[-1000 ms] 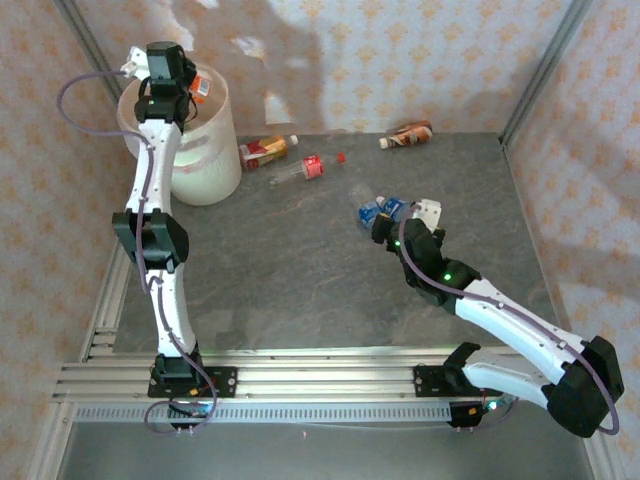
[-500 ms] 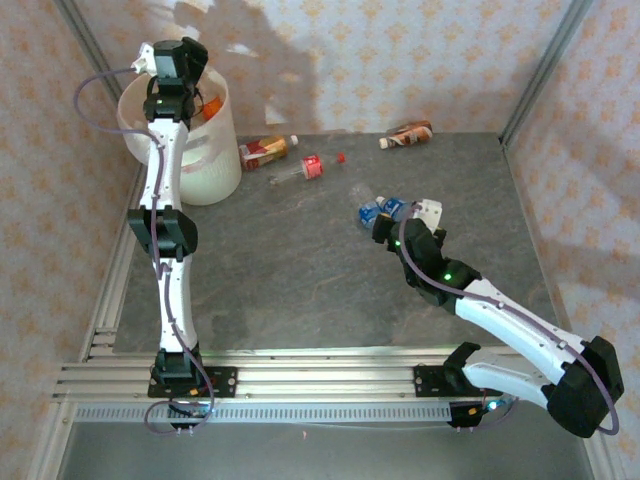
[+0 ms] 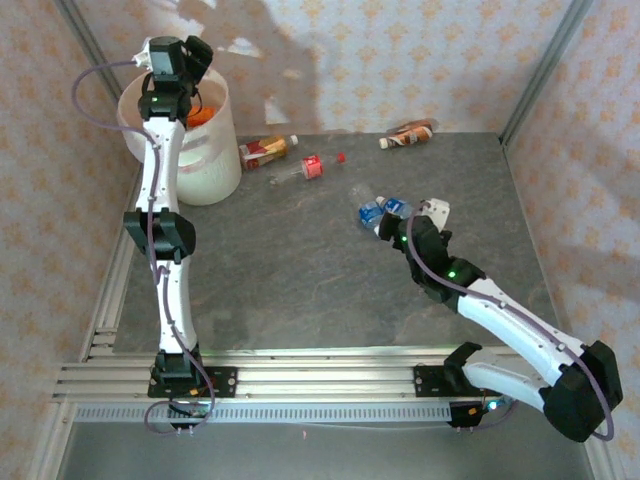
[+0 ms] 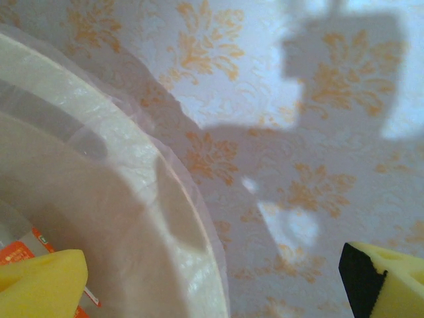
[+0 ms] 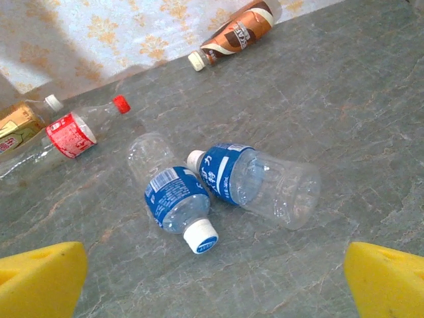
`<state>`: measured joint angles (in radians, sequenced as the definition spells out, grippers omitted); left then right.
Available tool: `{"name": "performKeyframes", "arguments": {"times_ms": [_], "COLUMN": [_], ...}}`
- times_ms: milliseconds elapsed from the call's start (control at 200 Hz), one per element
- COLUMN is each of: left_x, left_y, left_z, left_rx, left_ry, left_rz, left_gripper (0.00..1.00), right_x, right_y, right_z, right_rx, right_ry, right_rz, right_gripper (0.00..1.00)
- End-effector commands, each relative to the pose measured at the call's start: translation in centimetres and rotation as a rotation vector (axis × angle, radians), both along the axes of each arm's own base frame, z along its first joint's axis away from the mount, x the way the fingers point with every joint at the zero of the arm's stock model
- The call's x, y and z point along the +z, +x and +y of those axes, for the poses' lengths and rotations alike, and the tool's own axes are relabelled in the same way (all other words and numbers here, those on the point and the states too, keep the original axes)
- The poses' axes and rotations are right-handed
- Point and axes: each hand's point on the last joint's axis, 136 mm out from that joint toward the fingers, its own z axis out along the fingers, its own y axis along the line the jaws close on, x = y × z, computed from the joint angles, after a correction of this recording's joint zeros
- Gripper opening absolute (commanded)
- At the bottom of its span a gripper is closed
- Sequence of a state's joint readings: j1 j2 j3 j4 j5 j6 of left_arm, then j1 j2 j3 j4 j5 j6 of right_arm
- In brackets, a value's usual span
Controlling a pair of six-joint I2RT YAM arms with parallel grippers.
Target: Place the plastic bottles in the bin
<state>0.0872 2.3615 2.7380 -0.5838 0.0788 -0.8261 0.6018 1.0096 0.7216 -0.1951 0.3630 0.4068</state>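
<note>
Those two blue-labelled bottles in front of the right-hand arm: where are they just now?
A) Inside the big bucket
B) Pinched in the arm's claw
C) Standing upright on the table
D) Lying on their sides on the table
D: in the right wrist view, one blue-label bottle and its twin lie on their sides on the grey table, with the right gripper open and clear of both.
</note>
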Motion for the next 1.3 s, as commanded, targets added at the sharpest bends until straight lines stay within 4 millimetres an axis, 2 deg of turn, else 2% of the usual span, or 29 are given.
{"name": "performKeyframes", "arguments": {"times_ms": [0, 105, 245, 335, 440, 475, 490, 565, 706, 811, 961, 1071, 1176, 1226, 1296], "left_x": [5.7, 6.1, 7.3, 7.8, 6.8, 5.8, 6.6, 5.9, 4.5, 2.7, 1.7, 0.9, -0.2, -0.4, -0.6], "left_y": [-3.6, -5.0, -7.2, -8.9, -10.7, -11.0, -11.9, -13.4, -16.0, -18.0, -20.6, -21.7, -22.2, -22.3, -22.5], "left_z": [-4.1, -7.4, -12.0, -15.0, -18.1, -19.0, -19.3, -20.9, -21.3, -20.8, -20.0, -19.5, -19.1, -19.0, -18.7], "left_rx": [-0.126, -0.208, -0.326, -0.403, -0.498, -0.529, -0.541, -0.609, -0.635, -0.626, -0.629, -0.624, -0.610, -0.603, -0.591], "left_ry": [0.075, 0.107, 0.134, 0.164, 0.171, 0.162, 0.161, 0.145, 0.116, 0.108, 0.138, 0.153, 0.158, 0.161, 0.166], "left_rz": [-0.046, -0.029, -0.036, -0.033, -0.001, 0.019, 0.003, 0.009, 0.022, 0.046, 0.065, 0.088, 0.113, 0.117, 0.127], "left_gripper": [0.99, 1.00, 1.00, 1.00, 1.00, 1.00, 1.00, 1.00, 1.00, 1.00, 1.00, 1.00, 1.00, 1.00, 1.00], "right_x": [-1.0, -1.9, -2.8, -3.8, -4.8, -5.5, -5.6, -5.9, -5.5, -5.9, -7.1, -7.8, -8.5, -9.2, -10.2], "right_y": [0.0, 0.0, 0.2, 0.4, 1.2, 1.4, 1.5, 2.3, 3.9, 3.8, 3.9, 4.9, 6.4, 6.6, 7.4], "right_z": [0.2, 0.5, -0.6, 0.3, -0.2, -0.2, -0.2, -0.8, -2.0, -1.6, -2.9, -3.8, -3.7, -3.4, -4.1], "right_rx": [0.075, 0.144, 0.155, 0.285, 0.352, 0.391, 0.407, 0.458, 0.545, 0.696, 0.812, 0.856, 0.903, 0.949, 0.951], "right_ry": [-0.008, -0.044, -0.072, -0.025, -0.068, -0.105, -0.120, -0.198, -0.318, -0.408, -0.501, -0.562, -0.598, -0.604, -0.660], "right_rz": [0.051, 0.116, 0.178, 0.243, 0.327, 0.368, 0.384, 0.434, 0.467, 0.513, 0.620, 0.679, 0.691, 0.706, 0.732], "right_gripper": [0.99, 0.99, 0.99, 0.99, 0.99, 0.99, 0.99, 0.99, 0.99, 0.99, 0.99, 0.99, 0.99, 0.99, 1.00]}}
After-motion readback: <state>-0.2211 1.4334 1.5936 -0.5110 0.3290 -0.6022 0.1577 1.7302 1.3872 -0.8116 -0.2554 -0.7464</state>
